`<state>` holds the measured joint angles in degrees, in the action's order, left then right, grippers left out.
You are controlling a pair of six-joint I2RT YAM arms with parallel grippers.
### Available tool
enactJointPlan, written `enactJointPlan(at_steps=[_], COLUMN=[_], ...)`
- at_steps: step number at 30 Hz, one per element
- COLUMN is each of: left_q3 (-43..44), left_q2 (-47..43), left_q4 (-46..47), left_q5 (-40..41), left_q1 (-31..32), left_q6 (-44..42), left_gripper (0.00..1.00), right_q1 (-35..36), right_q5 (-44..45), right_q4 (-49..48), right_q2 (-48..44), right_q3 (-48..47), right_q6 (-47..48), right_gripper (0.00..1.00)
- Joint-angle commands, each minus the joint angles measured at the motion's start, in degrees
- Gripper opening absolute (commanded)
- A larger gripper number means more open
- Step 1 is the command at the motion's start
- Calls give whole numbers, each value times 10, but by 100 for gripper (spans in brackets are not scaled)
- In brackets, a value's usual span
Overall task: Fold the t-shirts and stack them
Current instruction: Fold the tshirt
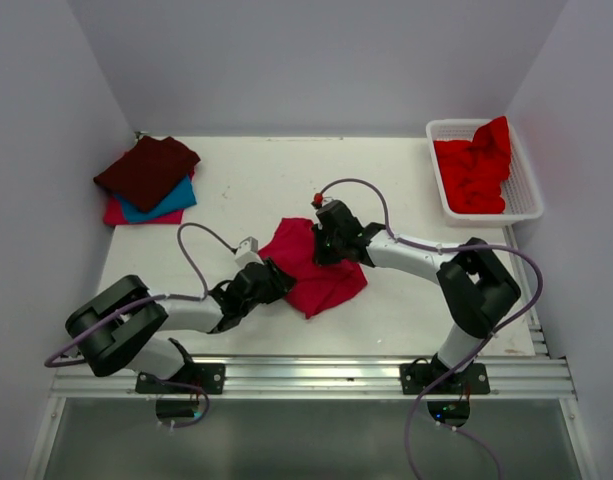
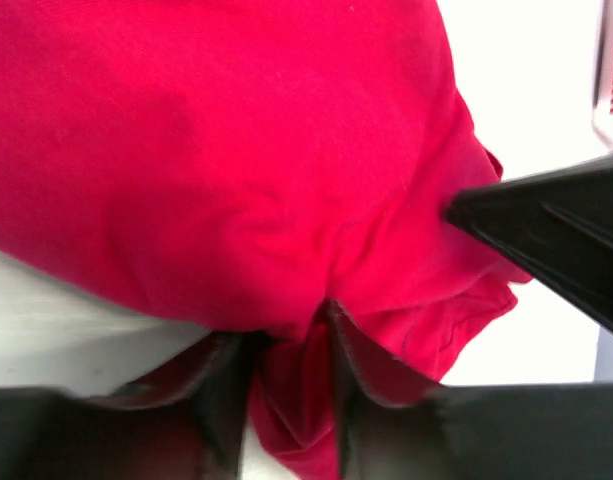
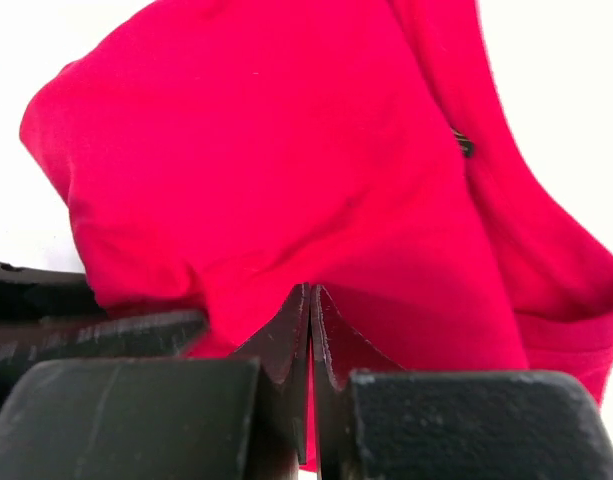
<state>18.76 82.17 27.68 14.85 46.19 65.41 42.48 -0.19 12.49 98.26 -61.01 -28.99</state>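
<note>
Stack of three shirts (image 1: 146,172), one crimson shirt (image 1: 326,282), one basket (image 1: 526,180)

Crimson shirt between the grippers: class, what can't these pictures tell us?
Top view: the crimson shirt's middle, covered by the right gripper.
Left wrist view: whether the left gripper really pinches cloth; fingers blurred, cut by bottom edge.
Right wrist view: shirt's outline, cropped by frame edges.

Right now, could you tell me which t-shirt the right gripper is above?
The crimson-pink t-shirt mid-table, beneath the right gripper. The others lie in the folded stack at the far left or bunched in the basket.
</note>
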Motion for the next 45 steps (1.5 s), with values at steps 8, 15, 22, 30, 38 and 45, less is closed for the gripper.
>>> enactJointPlan(at_steps=[8, 15, 22, 30, 38, 45], left_q3=[35, 103, 185, 159, 118, 180], left_q2=[-81, -111, -149, -193, -80, 61], left_q4=[-82, -170, -312, -327, -102, -29], left_q5=[64, 70, 105, 122, 11, -95], left_q1=[30, 30, 30, 26, -39, -95], left_q6=[-64, -157, -189, -211, -308, -341], left_gripper=[84, 88, 81, 86, 72, 7], right_q1=[3, 2, 3, 15, 47, 72], right_q5=[-3, 12, 5, -21, -3, 15], right_q4=[0, 16, -3, -50, -53, -48], right_q2=[-61, -97, -100, -81, -63, -54], right_q3=[19, 42, 82, 120, 120, 127], right_q6=[-4, 2, -19, -55, -72, -83], right_gripper=[0, 0, 0, 0, 0, 0])
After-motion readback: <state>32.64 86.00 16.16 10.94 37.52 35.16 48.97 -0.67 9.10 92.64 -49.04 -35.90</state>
